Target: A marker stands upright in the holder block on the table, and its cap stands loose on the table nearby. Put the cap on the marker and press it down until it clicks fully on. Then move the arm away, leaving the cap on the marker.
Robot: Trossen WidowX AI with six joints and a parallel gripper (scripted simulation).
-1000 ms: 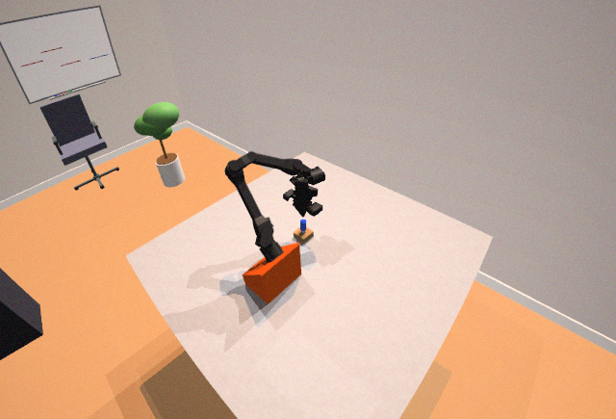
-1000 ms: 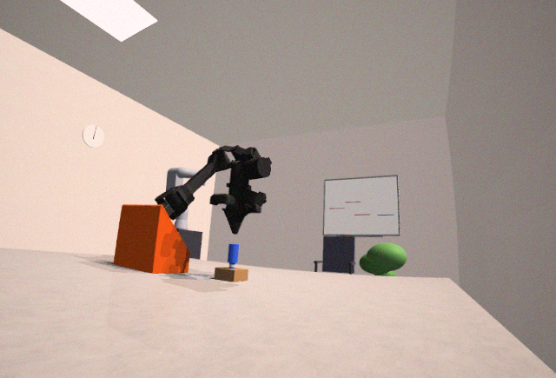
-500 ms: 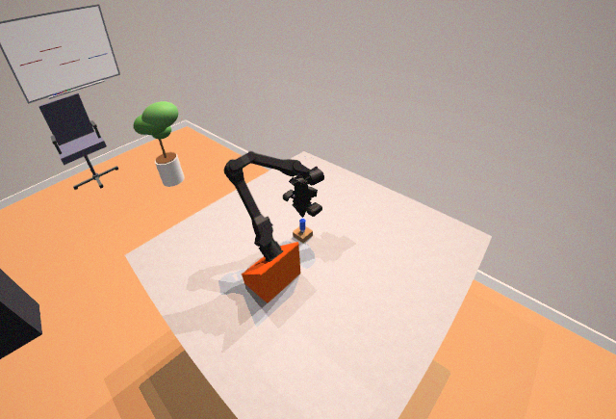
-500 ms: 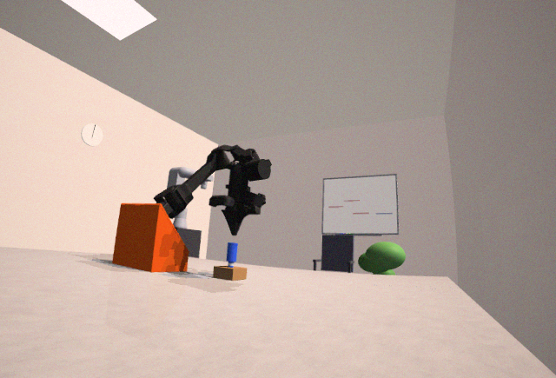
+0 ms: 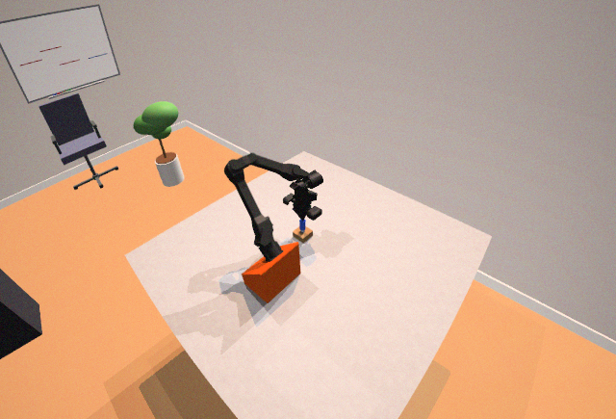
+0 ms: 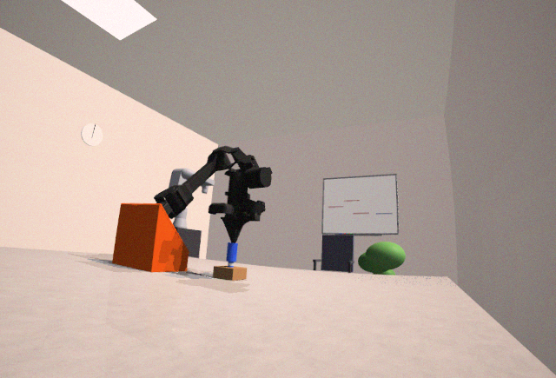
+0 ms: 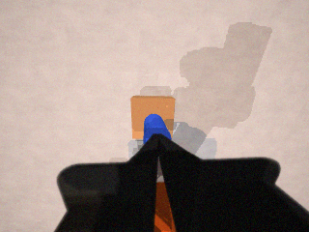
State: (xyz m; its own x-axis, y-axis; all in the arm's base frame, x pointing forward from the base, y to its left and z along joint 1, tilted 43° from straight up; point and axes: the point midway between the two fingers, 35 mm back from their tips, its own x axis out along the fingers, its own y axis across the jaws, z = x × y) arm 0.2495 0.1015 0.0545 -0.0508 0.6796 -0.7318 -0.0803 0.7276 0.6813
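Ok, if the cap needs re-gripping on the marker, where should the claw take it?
Grip the blue cap across its round sides, coming straight down from above. It stands upright over the holder block, and the shut claw sits at its top.

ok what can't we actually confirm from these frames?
- Claw to cap contact: too small in the exterior view; in the wrist view the shut claw covers the cap's near side.
- Cap fully seated or not: in the top view the marker is tiny and partly behind the claw; the wrist view looks down on the cap and hides the joint.
- Holder block socket: hidden by the cap in the wrist view.
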